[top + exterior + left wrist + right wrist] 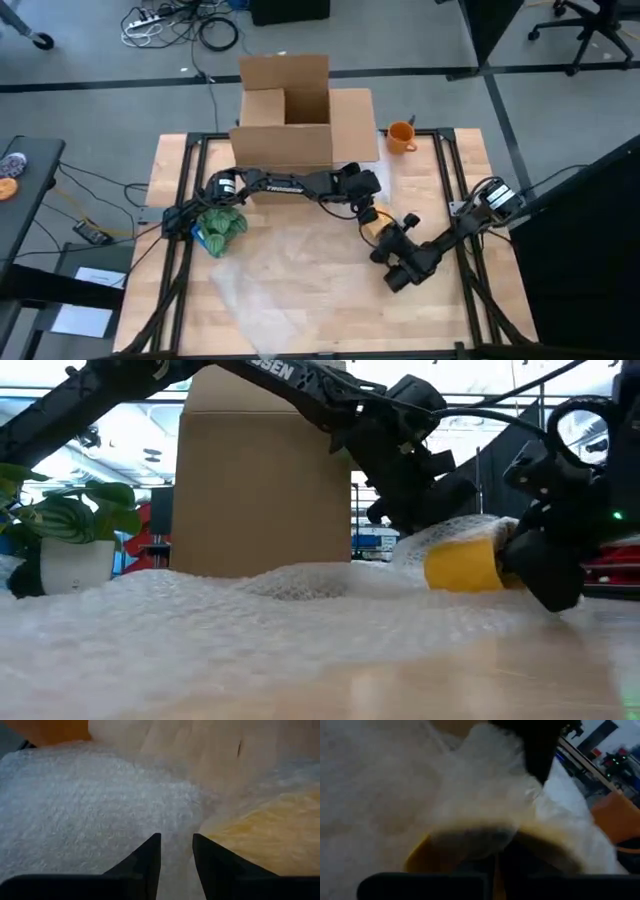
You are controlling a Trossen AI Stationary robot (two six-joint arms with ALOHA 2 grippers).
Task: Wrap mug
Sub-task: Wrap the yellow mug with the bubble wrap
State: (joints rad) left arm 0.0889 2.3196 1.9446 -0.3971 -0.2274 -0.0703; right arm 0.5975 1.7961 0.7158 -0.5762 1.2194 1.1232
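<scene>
We saw the right gripper (385, 243) closed on the yellow mug (464, 566), which lay on its side at the right part of the table (470, 160). In the right wrist view the mug's rim (470, 832) filled the space just ahead of the fingers, with one finger apparently inside the opening, though the frame was too blurred to be sure. The mug was smooth and round, and a fold of bubble wrap (300, 610) was draped over its top.

The left gripper (365, 213) stood just beside the mug, on the side away from the right gripper. Its two dark fingers (145, 857) were nearly together, with only a narrow gap between them, pressed down onto the wrap; we could not tell whether they pinched the sheet. The wrap was a clear, finely dimpled sheet, cloudy white where it bunched, and the yellow of the mug showed through it next to those fingers.

The sheet spread across the wooden table from both grippers toward the near edge. Beyond the left gripper, along its arm, sat a green plant in a white pot (65, 565). Behind both arms stood an open cardboard box (285, 120), and beside it, well apart from the grippers, an orange mug (401, 136).
</scene>
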